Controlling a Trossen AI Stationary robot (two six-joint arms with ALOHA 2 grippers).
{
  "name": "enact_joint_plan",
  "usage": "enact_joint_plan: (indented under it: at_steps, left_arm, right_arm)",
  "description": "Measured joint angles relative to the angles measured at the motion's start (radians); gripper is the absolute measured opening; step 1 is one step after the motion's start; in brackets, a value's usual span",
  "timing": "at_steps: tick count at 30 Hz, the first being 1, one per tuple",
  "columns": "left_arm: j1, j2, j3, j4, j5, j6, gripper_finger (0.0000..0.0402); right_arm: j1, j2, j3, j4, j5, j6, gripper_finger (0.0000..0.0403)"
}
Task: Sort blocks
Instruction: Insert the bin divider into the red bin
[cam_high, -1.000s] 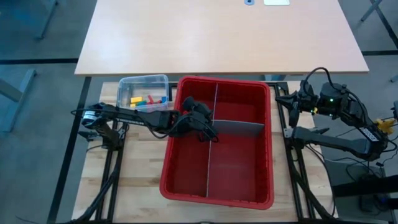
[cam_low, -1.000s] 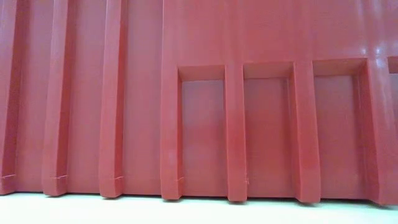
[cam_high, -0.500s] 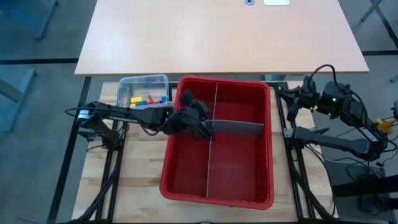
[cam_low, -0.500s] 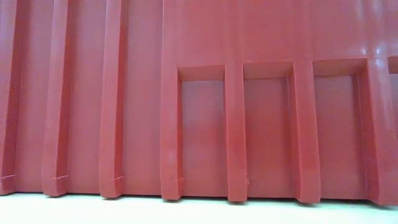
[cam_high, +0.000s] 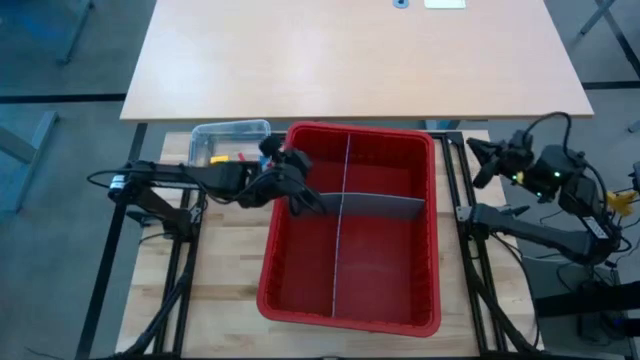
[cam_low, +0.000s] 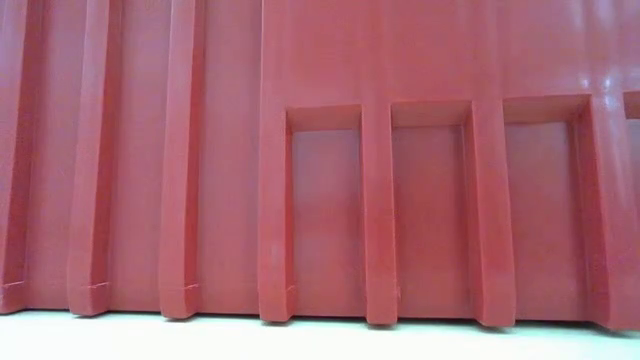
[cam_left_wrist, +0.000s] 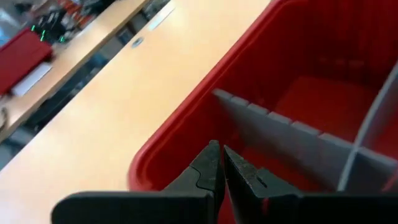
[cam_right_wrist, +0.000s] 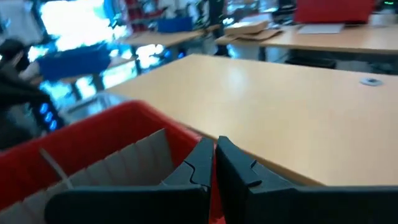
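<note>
From above, the left gripper (cam_high: 300, 200) hangs over the left rim of the red bin (cam_high: 290, 290) with its fingers pressed together and nothing between them, while the blocks (cam_high: 222, 158) lie in the clear tub (cam_high: 205, 134) just behind that arm, partly hidden by it; the bin's compartments look bare of blocks. The right gripper (cam_high: 478, 160) waits off the bin's right side, also closed and empty. The risk here is that the left arm, reaching back to the tub, clips the bin wall or nudges the light tub aside. The low view shows only the ribbed outer wall of the bin and neither arm. The left wrist view adds what the overhead lacks: the closed fingertips sit right above the rim, close to the grey dividers (cam_left_wrist: 298, 140). The right wrist view confirms its jaws meet, looking across the far table (cam_right_wrist: 298, 93).
</note>
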Motion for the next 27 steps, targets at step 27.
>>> enact_joint_plan:
  at_steps: [27]
  left_arm:
    - [0.041,-0.577,-0.665,0.575,0.168,-0.063,0.0]
  right_arm:
    - [0.0,-0.118,-0.156,0.082,0.1,0.191,0.0]
